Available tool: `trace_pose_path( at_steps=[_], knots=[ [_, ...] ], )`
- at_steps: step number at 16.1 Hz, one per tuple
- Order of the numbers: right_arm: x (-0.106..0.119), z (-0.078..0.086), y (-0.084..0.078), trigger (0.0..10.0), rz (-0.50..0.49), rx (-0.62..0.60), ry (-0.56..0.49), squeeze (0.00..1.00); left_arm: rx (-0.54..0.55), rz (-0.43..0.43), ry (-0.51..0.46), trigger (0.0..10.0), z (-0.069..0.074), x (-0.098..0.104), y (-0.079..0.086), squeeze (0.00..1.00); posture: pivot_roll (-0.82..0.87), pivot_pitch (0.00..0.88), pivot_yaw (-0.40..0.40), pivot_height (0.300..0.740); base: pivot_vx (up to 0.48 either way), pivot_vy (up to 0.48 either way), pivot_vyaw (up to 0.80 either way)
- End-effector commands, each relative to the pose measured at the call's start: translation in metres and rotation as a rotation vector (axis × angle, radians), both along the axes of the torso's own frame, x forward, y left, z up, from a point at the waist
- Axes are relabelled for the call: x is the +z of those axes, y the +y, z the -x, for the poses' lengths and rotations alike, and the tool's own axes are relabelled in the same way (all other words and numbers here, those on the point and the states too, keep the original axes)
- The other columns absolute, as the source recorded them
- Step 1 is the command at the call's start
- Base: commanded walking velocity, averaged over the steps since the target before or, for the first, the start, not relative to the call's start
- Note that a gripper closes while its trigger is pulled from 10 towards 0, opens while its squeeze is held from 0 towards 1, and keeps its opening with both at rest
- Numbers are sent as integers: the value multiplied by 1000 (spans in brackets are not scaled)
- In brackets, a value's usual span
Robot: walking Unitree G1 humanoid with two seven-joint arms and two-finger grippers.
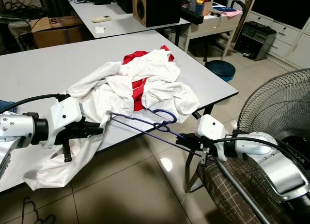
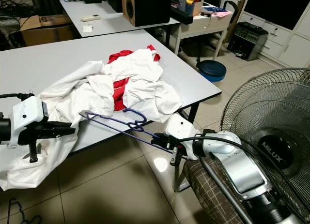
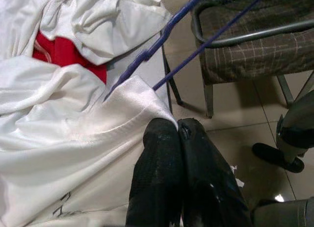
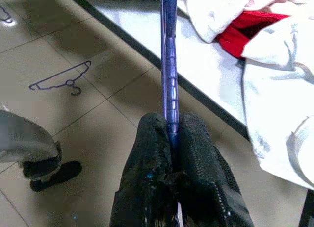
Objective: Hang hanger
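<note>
A blue wire hanger (image 3: 147, 53) hangs level past the table's front edge. My right gripper (image 1: 180, 138) is shut on one end of its bar (image 4: 169, 65). The hanger's other end reaches the edge of a white garment (image 1: 145, 83) that lies crumpled on the grey table (image 1: 48, 64), with red cloth (image 1: 138, 91) showing through it. My left gripper (image 1: 99, 130) is shut on the hem of that garment (image 3: 122, 114) where it droops off the table, right beside the hanger's tip.
A chair with a plaid seat (image 1: 227, 185) stands under my right arm, with a floor fan (image 1: 281, 108) just to its right. Another hanger (image 4: 61, 81) lies on the tiled floor. A second table with a speaker (image 1: 155, 6) stands behind.
</note>
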State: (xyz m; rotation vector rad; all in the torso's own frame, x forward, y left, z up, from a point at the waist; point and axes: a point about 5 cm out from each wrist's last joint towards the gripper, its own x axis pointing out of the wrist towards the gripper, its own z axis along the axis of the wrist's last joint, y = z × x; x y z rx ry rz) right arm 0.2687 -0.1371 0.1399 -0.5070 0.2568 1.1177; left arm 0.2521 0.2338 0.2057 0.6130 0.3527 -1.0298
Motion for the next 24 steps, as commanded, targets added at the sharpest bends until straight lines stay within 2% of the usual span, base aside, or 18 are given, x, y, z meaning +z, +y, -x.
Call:
trace_pose_path(
  at_steps=[1,3,6,8,10,11,12,13,14,15,16,17,20,23,24],
  knots=[
    [-2,-8,0,10000,12,-38,-9,0,-67,40,-16,0,3,5,-16,0,2,0,-32,740,0,0,0],
    [-6,-19,8,10000,-3,-87,12,0,-108,77,-16,0,4,3,-32,0,-2,0,-30,740,0,0,0],
    [-23,-28,20,10000,-26,-161,108,0,-115,99,-36,0,3,8,-37,0,-4,0,-36,740,0,0,0],
    [-42,-19,24,10000,14,-172,196,0,-57,75,-78,0,0,13,-28,0,2,0,-44,740,0,0,0],
    [-46,-13,24,10000,10,-173,234,0,-13,55,-117,0,-4,15,-22,0,2,0,-49,740,0,0,0],
    [-54,-7,18,10000,-22,-250,277,0,20,54,-165,0,-8,19,-17,0,-1,0,-51,740,0,0,0],
    [-55,-6,16,10000,-32,-280,286,0,24,60,-172,0,-8,20,-17,0,-1,0,-51,740,0,0,0],
    [-57,-8,12,10000,-68,-349,304,0,23,71,-169,0,-8,21,-17,0,-6,0,-48,740,0,0,0],
    [-58,-13,5,10000,-220,-496,364,0,12,88,-154,0,-6,21,-19,0,-13,0,-41,740,0,0,0],
    [-58,-13,5,10000,-220,-496,364,0,12,88,-154,0,-6,21,-19,0,-13,0,-41,740,0,0,0],
    [-57,-14,5,10000,-292,-528,397,0,9,91,-150,0,-5,21,-19,0,-15,0,-39,740,0,0,0],
    [-52,-19,4,10000,-470,-581,478,0,-8,93,-125,0,-3,18,-21,0,-18,0,-37,740,0,0,0],
    [-45,-23,6,10000,-604,-581,561,0,-35,85,-88,0,0,9,-29,0,-22,0,-40,740,0,0,0],
    [-49,-18,13,10000,-530,-533,579,0,-30,95,-108,0,-1,7,-34,0,-21,0,-45,740,0,0,0],
    [-53,-13,17,10000,-483,-503,594,0,-3,95,-166,0,-5,12,-31,0,-17,0,-51,740,0,0,0]
  ],
)
